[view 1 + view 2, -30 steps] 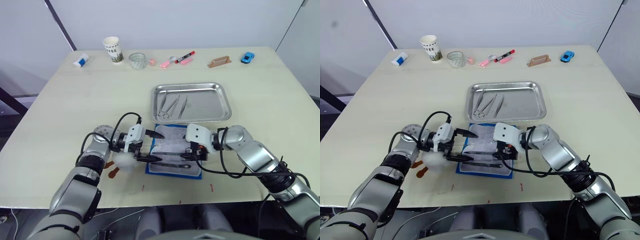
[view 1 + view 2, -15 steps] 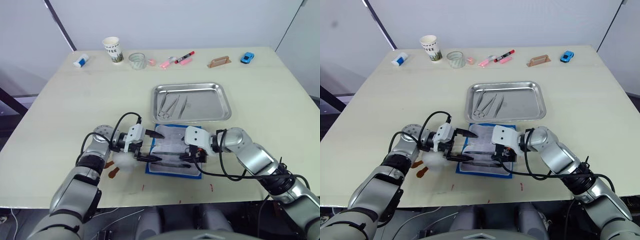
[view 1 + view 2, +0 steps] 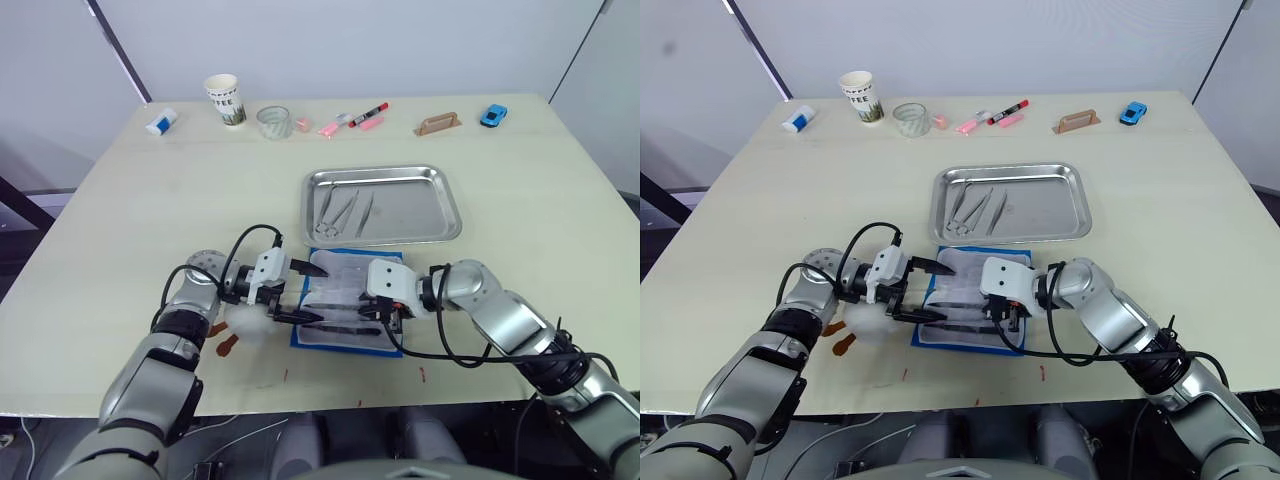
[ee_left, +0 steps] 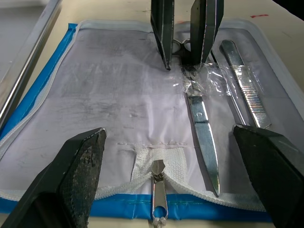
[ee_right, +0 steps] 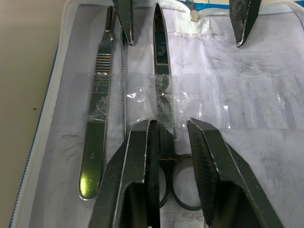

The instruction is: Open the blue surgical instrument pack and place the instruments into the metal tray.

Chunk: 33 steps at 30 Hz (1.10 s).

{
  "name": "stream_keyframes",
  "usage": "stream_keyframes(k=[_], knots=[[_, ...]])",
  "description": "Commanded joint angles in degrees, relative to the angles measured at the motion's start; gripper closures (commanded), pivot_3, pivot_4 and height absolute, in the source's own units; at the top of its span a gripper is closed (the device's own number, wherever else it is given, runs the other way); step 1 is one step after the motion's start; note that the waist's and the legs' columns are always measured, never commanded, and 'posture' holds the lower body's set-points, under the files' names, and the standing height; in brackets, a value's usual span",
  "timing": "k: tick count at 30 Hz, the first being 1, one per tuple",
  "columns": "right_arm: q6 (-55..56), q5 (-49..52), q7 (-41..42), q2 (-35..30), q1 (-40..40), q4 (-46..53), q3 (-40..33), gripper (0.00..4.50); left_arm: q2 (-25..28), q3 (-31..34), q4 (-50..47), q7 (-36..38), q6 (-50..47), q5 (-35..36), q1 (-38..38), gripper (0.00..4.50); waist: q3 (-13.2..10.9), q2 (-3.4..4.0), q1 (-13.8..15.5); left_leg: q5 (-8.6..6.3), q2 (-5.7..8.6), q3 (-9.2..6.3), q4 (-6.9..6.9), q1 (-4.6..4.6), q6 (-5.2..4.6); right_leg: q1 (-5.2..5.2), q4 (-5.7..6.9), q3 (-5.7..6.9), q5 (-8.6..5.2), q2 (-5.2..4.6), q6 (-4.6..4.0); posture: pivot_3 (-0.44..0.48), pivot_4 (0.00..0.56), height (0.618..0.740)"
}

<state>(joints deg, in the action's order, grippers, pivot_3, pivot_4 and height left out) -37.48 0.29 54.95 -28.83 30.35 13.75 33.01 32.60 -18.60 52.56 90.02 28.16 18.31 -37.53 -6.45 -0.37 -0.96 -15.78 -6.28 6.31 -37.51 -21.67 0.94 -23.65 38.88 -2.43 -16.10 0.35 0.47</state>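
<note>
scissors: long axis across my open blue pack, tips toward left gripper (spread wide)
right gripper: nearly closed astride the ring handles

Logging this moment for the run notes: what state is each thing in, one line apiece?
Pack: open flat, lining up.
Scissors: in the pack, under a clear strap.
Tray: holds a few instruments.
Left gripper: open, over the pack's left edge.
Right gripper: narrowly open, fingers astride the scissors' handle end.
</note>
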Motion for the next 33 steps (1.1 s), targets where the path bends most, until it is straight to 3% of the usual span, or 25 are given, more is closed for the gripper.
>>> stream_keyframes(k=[1, 29, 30, 33], knots=[[-1.6, -0.3, -0.1, -1.1, -0.3, 1.3, -0.7, 3.29, 0.3, -3.0, 3.8, 2.5, 0.1, -3.9, 2.4, 0.00, 0.0, 0.00, 0.0, 0.00, 0.00, 0.00, 0.00, 0.00, 0.00, 0.00, 0.00, 0.00, 0.00, 0.00, 0.00, 0.000, 0.150, 0.740], [-9.9, 0.0, 1.3, -2.5, 1.4, 2.4, 3.3, 3.29, 0.0, -2.9, 3.9, 2.5, 0.4, -4.0, 2.6, 0.00, 0.0, -0.02, 0.0, 0.00, 0.00, -0.01, 0.00, 0.00, 0.00, 0.00, -0.02, 0.01, -0.01, -0.01, -0.01, 0.000, 0.150, 0.740], [-9.9, 0.0, 1.3, -2.6, 1.3, 2.4, 3.2, 3.72, 0.0, -2.9, 3.9, 2.5, 0.4, -4.1, 2.6, 0.00, 0.0, -0.02, 0.0, 0.00, 0.00, -0.01, 0.00, 0.00, 0.00, 0.00, -0.02, 0.00, -0.01, -0.01, -0.01, 0.000, 0.150, 0.740], [-9.7, -0.2, 0.8, -2.6, 0.9, 2.2, 3.0, 4.34, 0.1, -2.9, 4.0, 2.5, 0.4, -4.1, 2.5, 0.00, 0.0, -0.03, 0.0, 0.00, 0.00, -0.01, 0.00, 0.00, 0.00, 0.00, -0.02, 0.01, -0.01, -0.01, -0.01, 0.000, 0.150, 0.740]])
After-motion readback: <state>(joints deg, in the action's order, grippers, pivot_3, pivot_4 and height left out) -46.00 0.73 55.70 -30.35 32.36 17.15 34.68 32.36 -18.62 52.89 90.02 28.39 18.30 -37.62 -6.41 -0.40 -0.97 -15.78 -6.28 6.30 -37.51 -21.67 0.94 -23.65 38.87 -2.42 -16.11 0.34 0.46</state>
